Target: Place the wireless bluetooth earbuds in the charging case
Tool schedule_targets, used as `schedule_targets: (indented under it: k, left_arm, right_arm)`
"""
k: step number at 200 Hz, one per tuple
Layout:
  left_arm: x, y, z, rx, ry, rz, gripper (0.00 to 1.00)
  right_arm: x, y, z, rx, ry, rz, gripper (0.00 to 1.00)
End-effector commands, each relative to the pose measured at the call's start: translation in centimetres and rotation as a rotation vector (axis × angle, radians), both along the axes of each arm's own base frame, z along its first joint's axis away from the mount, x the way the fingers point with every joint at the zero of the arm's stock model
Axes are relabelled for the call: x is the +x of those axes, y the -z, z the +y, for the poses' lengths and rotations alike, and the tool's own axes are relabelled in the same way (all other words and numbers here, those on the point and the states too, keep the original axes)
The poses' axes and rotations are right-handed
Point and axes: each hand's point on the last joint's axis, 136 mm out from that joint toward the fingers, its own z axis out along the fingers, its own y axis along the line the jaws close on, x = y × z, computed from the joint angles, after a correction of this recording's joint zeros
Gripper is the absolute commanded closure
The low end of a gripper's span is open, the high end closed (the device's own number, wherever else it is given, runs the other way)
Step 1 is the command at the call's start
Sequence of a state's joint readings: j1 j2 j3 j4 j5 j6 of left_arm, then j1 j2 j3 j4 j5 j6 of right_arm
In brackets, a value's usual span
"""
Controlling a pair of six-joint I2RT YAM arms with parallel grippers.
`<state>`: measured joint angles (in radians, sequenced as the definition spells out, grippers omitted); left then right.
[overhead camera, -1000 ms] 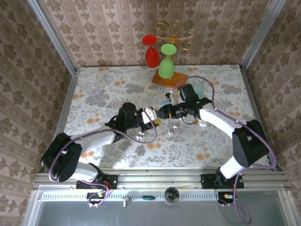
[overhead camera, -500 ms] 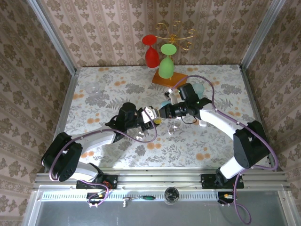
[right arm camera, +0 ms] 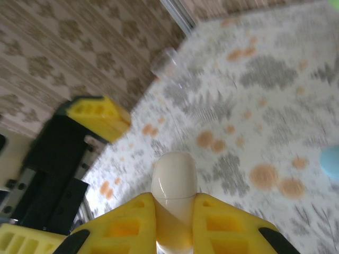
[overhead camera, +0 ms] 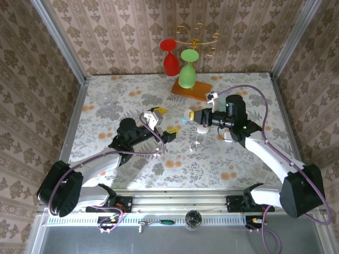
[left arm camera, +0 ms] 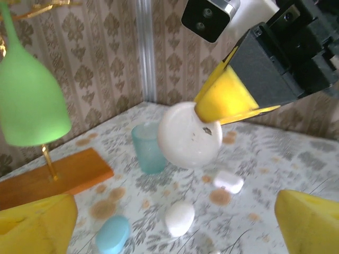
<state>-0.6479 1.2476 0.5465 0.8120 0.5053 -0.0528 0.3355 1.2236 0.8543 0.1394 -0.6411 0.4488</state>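
Over the counter [overhead camera: 132,95], your left fingers [overhead camera: 157,113] are spread wide, holding nothing. Your right fingers [overhead camera: 197,116] are clamped on a white case [left arm camera: 185,135], held in the air. The earbuds [overhead camera: 196,143] are tiny pale bits on the counter nearby.

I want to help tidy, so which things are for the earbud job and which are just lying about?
For the job: round white case held by the right end effector; probably also the loose blue case, loose white case.
Lying about: green glass, red glass, teal cup, wooden board.
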Motion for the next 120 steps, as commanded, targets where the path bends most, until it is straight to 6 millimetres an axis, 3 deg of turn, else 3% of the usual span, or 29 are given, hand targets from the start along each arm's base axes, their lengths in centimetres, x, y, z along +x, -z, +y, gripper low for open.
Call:
schedule_targets:
  k: [1,45,120]
  left_arm:
    - [-2.0,-3.3,-0.4,-0.144,0.125,0.060,0.09]
    - [-3.3,-6.0,-1.4,-0.279,0.273,0.070,0.26]
    - [-4.6,-9.0,-3.1,-0.329,0.360,-0.007,0.39]
  right_arm:
    - [-1.4,-5.6,0.3,0.129,-0.066,-0.213,0.82]
    - [-4.1,-9.4,1.2,0.260,-0.207,-0.306,0.83]
    - [-5.6,-10.0,2.1,0.294,-0.283,-0.353,0.84]
